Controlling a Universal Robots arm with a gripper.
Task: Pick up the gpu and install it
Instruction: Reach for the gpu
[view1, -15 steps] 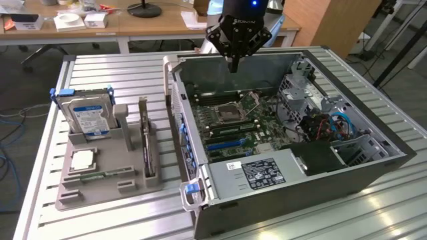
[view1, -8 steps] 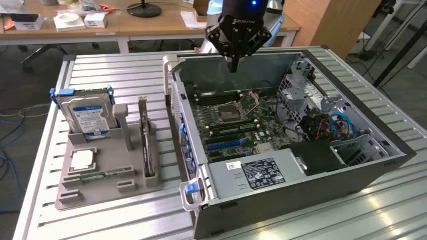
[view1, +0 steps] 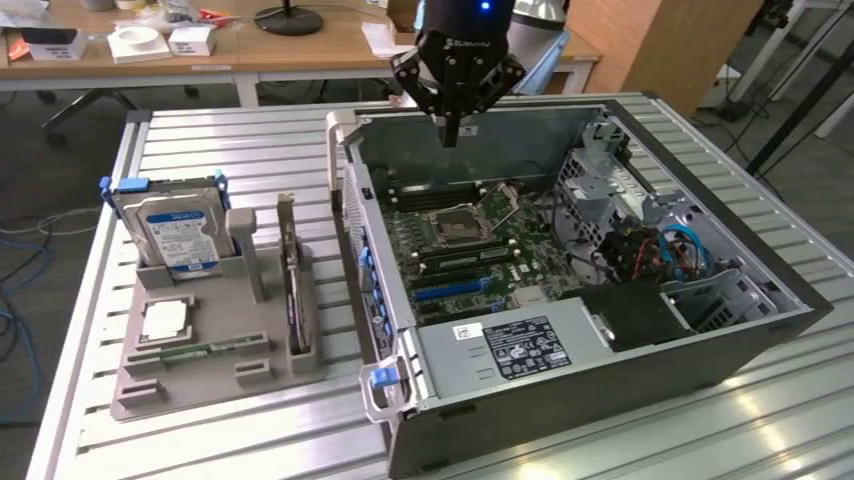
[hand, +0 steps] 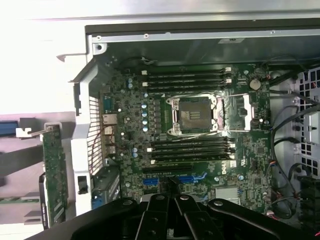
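The gpu (view1: 291, 290) stands edge-on in a slot of the grey holder (view1: 214, 375) on the exterior view's left, its metal bracket end up. In the wrist view the gpu (hand: 52, 170) shows as a green board beside the case wall. My gripper (view1: 450, 135) hangs above the far part of the open computer case (view1: 747, 340), well apart from the gpu. Its fingers are shut together with nothing between them. In the wrist view the gripper (hand: 170, 187) points down at the motherboard (hand: 200, 125), well above it.
A silver hard drive (view1: 174, 225) with a blue-white label stands at the holder's far end. A processor chip (view1: 163, 320) and a green memory stick (view1: 207, 350) lie on the holder. Cables and drive cages (view1: 667, 250) fill the case on the exterior view's right. A desk (view1: 267, 50) stands behind.
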